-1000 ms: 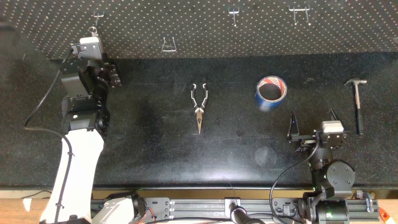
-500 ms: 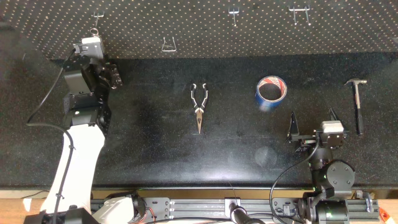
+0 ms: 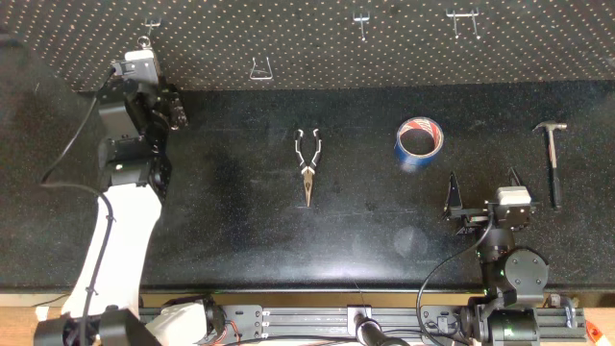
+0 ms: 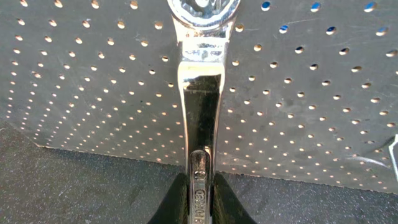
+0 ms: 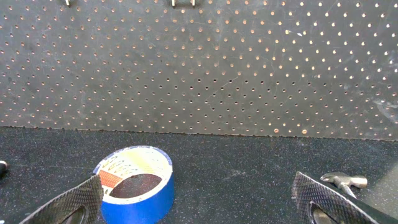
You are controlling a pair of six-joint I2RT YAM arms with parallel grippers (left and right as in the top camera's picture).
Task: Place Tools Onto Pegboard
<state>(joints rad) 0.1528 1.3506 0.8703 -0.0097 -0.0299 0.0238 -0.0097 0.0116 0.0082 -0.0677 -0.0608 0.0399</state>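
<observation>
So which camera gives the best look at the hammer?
The top view: the whole hammer lies there, head to handle. The right wrist view catches just its head; the left wrist view faces the pegboard.

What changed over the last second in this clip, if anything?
The left pincer, shut on the wrench, edged a little farther toward the pegboard, carrying the wrench with it. Nothing was taken hold of or let go. The pliers, tape, hammer and right pincer stayed put.

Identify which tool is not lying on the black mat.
The shiny chrome wrench, gripped by the left pincer; the needle-nose pliers, blue tape roll and black-handled hammer rest on the black mat.
</observation>
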